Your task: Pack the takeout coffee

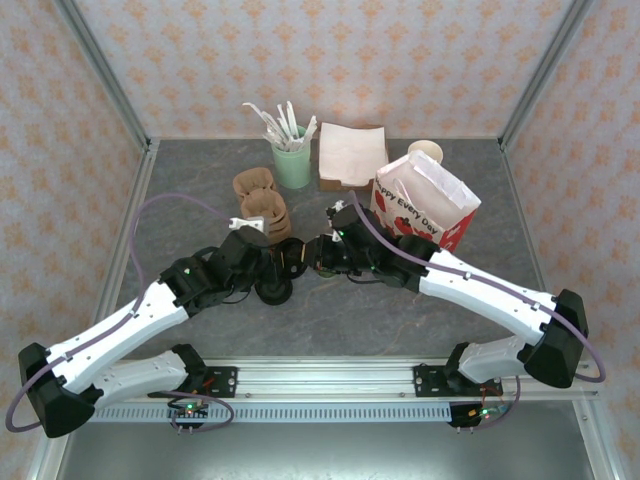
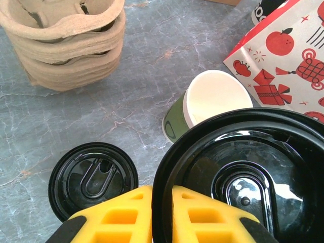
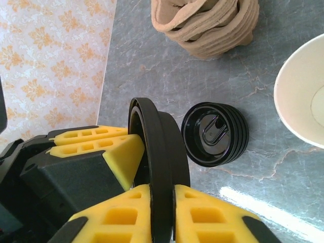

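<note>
- While the green cup [image 2: 212,101] is sitting open-mouthed on the table just beside the paper bag [image 2: 283,66], nothing is looking packed. The cup is wearing no lid and is resting outside the bag.
- The left gripper [image 2: 162,195] is pinching the rim of a black lid [image 2: 238,172], its yellow fingers pressing on the plastic from both sides.
- The right gripper [image 3: 162,195] is clamping the same lid, which is showing edge-on between its fingers. Both are gripping it at once, which I am reading as a handover.
- By my judgement, two steps are remaining: pressing the lid onto the cup, then lowering the closed cup into the bag.
- A stack of spare lids [image 2: 93,177] is lying on the table near the cup carriers [image 2: 66,45] and is taking no part.
- In the top view the arms are covering the cup, and in the left wrist view the held lid is cutting off its base. It is perhaps tipping rather than standing upright.
- The bag's inside is partly showing in the top view.
</note>
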Action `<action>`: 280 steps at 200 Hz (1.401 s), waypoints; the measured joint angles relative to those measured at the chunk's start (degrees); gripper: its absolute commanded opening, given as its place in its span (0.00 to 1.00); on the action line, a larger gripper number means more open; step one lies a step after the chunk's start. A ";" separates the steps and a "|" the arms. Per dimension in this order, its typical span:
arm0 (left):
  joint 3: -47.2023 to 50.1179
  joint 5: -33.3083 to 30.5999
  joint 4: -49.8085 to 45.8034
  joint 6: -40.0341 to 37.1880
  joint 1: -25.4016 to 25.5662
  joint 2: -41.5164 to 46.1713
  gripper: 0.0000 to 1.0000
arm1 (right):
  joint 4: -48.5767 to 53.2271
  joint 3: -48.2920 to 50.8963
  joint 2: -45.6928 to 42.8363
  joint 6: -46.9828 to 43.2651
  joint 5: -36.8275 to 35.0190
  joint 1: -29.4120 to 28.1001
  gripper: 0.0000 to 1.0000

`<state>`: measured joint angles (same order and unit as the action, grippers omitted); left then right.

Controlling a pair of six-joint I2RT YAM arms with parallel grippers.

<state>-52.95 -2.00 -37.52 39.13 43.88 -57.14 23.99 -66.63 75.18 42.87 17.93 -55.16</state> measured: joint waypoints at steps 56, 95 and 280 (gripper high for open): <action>0.17 0.39 1.51 -4.92 0.02 2.32 0.58 | 3.80 -0.37 0.11 0.28 -1.66 -0.04 0.00; 1.70 -3.43 7.80 -17.51 4.20 11.13 0.67 | 9.49 -3.50 -0.72 2.10 -3.37 0.26 0.00; 17.79 -4.57 40.50 -77.79 16.52 9.62 0.58 | 22.12 -5.51 -11.93 9.57 9.16 10.86 0.00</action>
<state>-35.16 -6.57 2.98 -38.65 60.40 -47.53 46.11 -72.14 63.24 52.45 27.09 -44.29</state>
